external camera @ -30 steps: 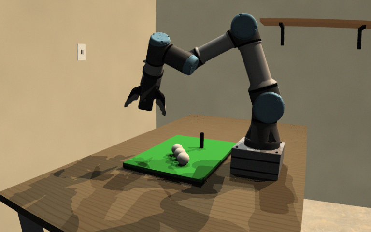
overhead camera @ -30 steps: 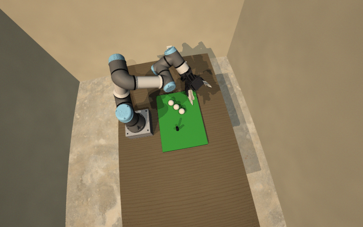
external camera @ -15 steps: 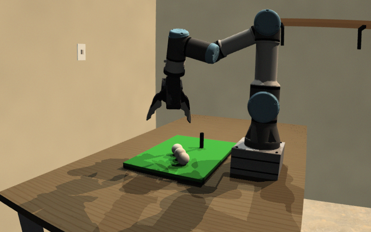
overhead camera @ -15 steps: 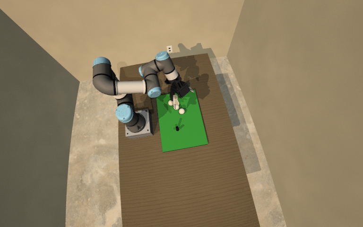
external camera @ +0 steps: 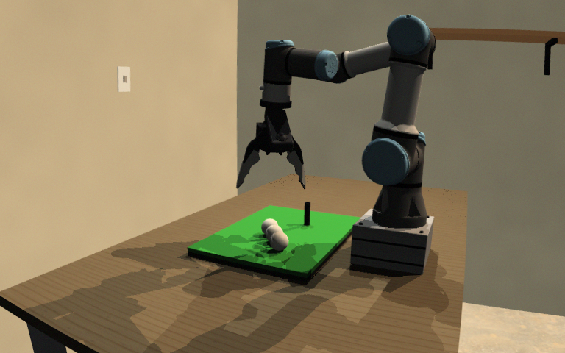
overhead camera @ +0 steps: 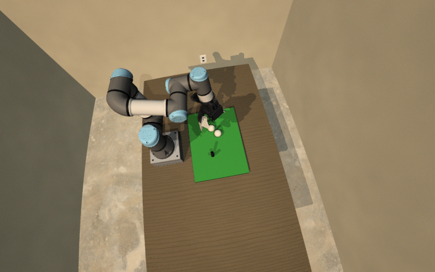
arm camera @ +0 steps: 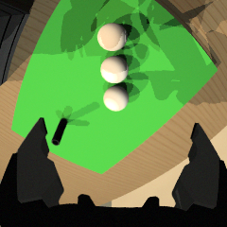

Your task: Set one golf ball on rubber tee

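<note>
Three white golf balls lie in a close row on the green mat (external camera: 250,245); in the wrist view they are the far ball (arm camera: 112,37), the middle ball (arm camera: 114,70) and the near ball (arm camera: 115,97). The row also shows in the side view (external camera: 273,232). From above I see two balls (overhead camera: 217,133); the gripper hides the third. The black rubber tee (external camera: 307,213) stands upright on the mat with nothing on it, and it also shows in the wrist view (arm camera: 60,132) and from above (overhead camera: 212,154). My gripper (external camera: 271,183) is open and empty, pointing down well above the balls.
The robot's grey base (external camera: 391,245) stands on the wooden table right beside the mat. A wall shelf (external camera: 508,35) hangs high behind the arm. Walls stand close behind and to the left of the table.
</note>
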